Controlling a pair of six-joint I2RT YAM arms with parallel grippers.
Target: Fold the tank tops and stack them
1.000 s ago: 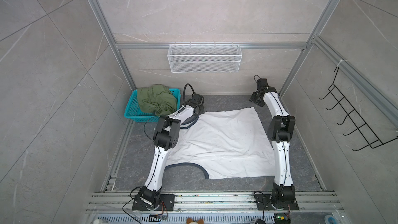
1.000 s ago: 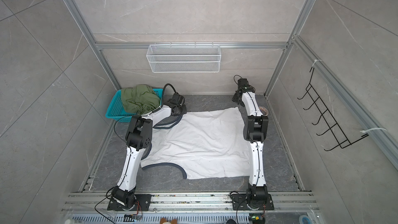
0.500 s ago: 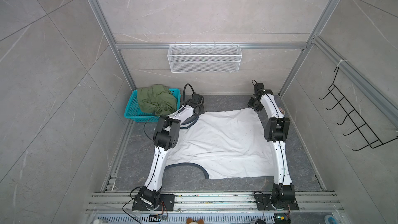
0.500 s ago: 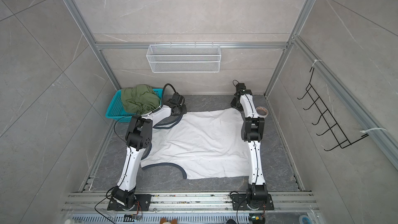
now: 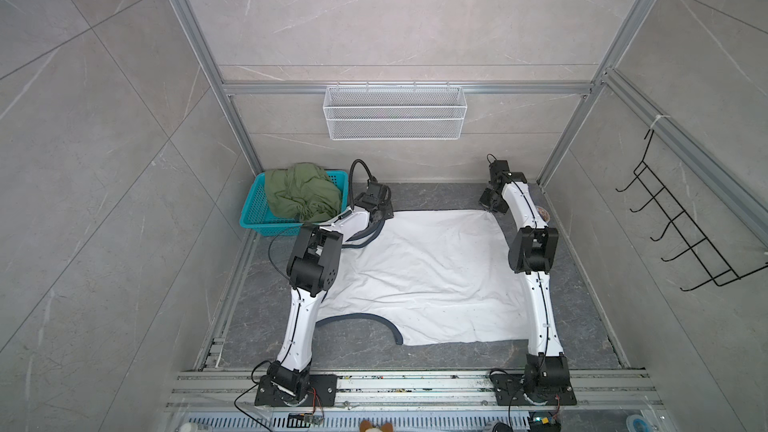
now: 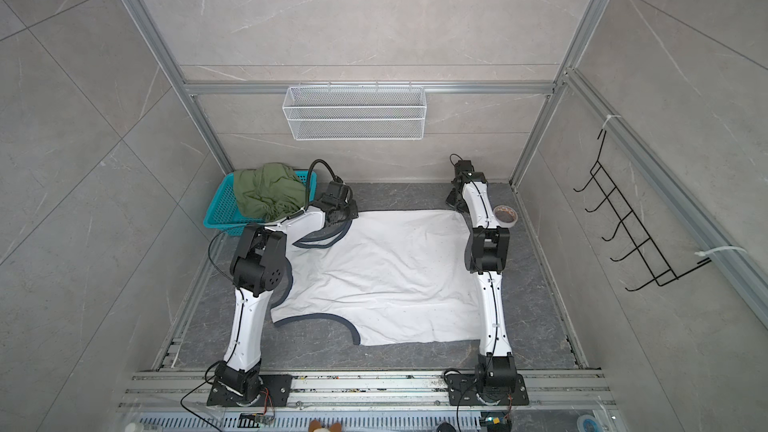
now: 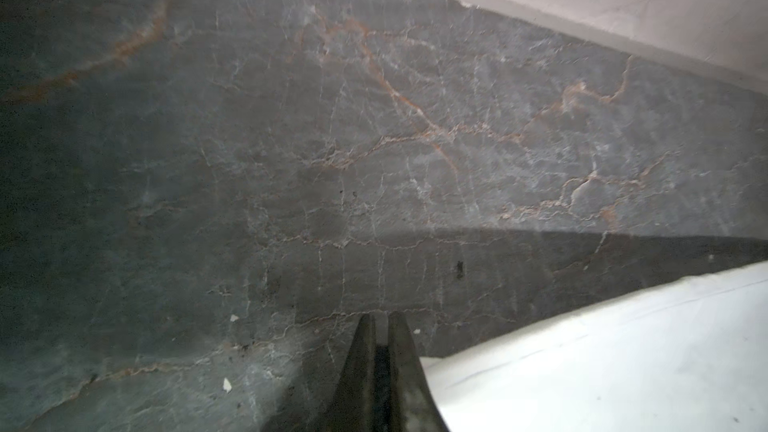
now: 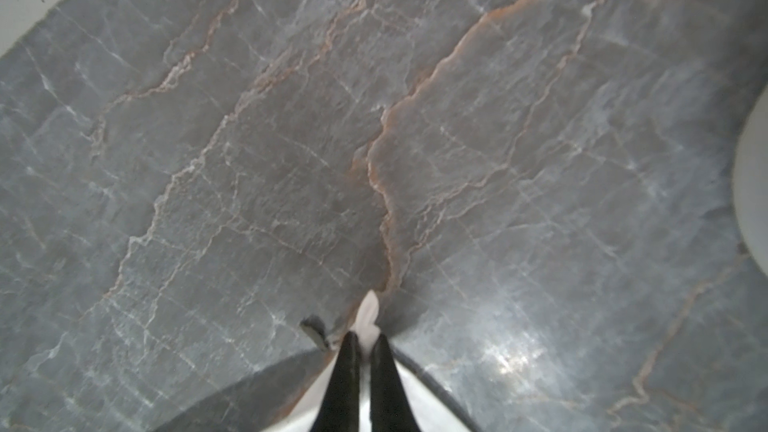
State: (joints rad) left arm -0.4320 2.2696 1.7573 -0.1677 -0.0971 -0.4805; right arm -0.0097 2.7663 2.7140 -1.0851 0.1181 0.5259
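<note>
The white tank top (image 5: 432,276) (image 6: 386,276) with dark trim lies spread flat on the dark marbled floor in both top views. At its far left corner my left gripper (image 5: 384,214) (image 7: 381,317) is shut, with dark trim pinched between the fingers and white cloth (image 7: 602,359) beside them. My right gripper (image 5: 488,207) (image 8: 365,338) is low at the far right corner, shut on it, and a white tip of cloth (image 8: 368,309) pokes past the fingertips. The olive green tank top (image 5: 301,193) (image 6: 268,191) is bunched in the teal basket (image 5: 253,218).
The teal basket stands at the far left against the wall. A roll of tape (image 6: 505,214) lies by the right arm's forearm near the right wall. A white wire basket (image 5: 395,118) hangs on the back wall, and a black hook rack (image 5: 681,238) on the right wall.
My right gripper has come down and inward to the white tank top's far right corner and shut on it. The left arm has moved up a little.
</note>
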